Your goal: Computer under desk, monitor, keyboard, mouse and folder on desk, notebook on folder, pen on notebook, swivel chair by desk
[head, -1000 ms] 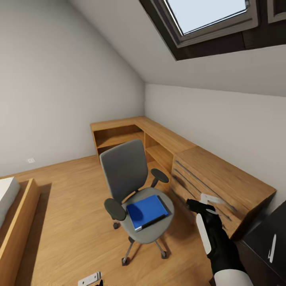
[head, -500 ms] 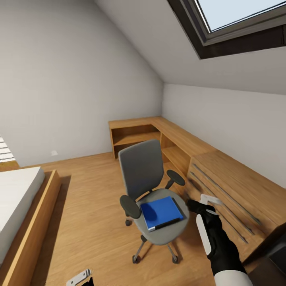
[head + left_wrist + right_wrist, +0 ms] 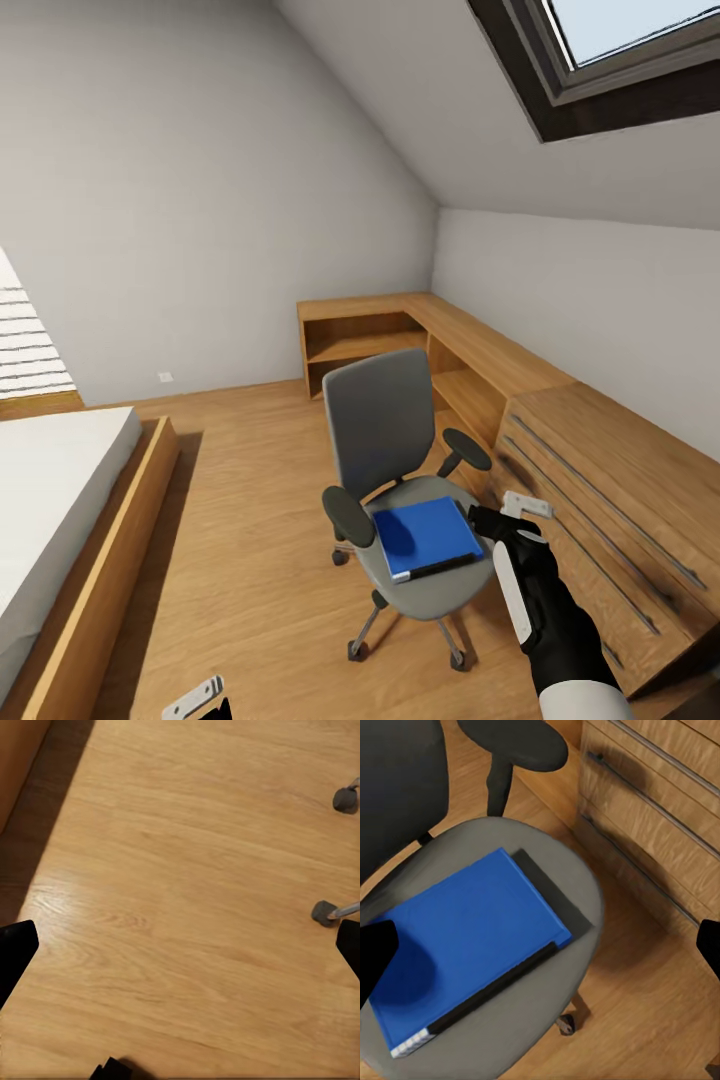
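Lower centre of the head view: the grey-upholstered swivel chair with black armrests and chrome star base [image 3: 405,500] is standing on the light wood floor [image 3: 250,540], and the bright blue flat rectangular folder with a dark spine edge [image 3: 428,537] is lying flat on its seat, dark spine facing the bottom of the frame.

Right hand [image 3: 500,515], at the end of the black-and-white forearm coming up from the lower right of the frame, is hovering just beside the folder's right edge, not touching it. In the right wrist view the folder [image 3: 465,952] is sitting between the two dark fingertips at the frame's edges, so the jaws are standing wide apart and empty.

Left hand [image 3: 200,700] is hanging low at the bottom left of the head view; its wrist camera is looking at bare floor with the chair's casters [image 3: 324,913] at the right edge, fingertips spread to both edges, nothing held.

Light wooden drawer cabinet [image 3: 610,500] is running along the right wall, near the chair.

Step in hand, as judged: reaching for the folder to carry it off the chair. Next move is calling for lowering the right hand over a folder edge, one finger sliding under the thin cover, then closing.
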Available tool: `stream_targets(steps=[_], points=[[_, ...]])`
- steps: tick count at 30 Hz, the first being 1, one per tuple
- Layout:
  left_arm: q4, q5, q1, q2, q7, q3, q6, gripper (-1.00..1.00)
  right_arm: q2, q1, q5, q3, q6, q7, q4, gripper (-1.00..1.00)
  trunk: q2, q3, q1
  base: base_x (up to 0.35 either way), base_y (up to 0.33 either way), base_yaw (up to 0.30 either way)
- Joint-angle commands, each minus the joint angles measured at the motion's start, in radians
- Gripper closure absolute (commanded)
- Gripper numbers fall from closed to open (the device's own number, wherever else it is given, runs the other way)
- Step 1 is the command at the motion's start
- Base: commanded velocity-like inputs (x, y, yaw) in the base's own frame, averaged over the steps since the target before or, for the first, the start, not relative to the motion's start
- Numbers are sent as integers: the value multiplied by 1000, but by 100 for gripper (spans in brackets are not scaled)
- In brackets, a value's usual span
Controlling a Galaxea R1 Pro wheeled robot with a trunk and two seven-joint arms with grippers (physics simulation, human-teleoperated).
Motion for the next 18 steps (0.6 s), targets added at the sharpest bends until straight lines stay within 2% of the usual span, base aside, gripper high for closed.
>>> stream_targets(steps=[1, 12, 16, 17, 18], points=[[-1, 10, -1, 1, 7, -4, 2, -100, 1, -1, -5, -1, 4, -4, -1, -100, -8, -4, 4, 0, 0, 8], [-5, 7, -1, 4, 8, -4, 16, -100, -3, -1, -5, -1, 4, -1, 2, -100, -85, -39, 46, 0, 0, 2], [-57, 7, -5, 4, 5, -4, 37, -100, -5, -1, -4, -1, 5, -1, 2, -100, -113, -51, 62, 0, 0, 0], [-138, 10, -65, 3, 8, -2, 234, -100, -7, -1, -3, -1, 5, 0, 7, -100, -120, -55, 65, 0, 0, 0], [-150, 17, -98, 4, 9, -2, 303, -100, -7, -1, -3, -1, 4, 1, 14, -100, -127, -58, 69, 0, 0, 0]])
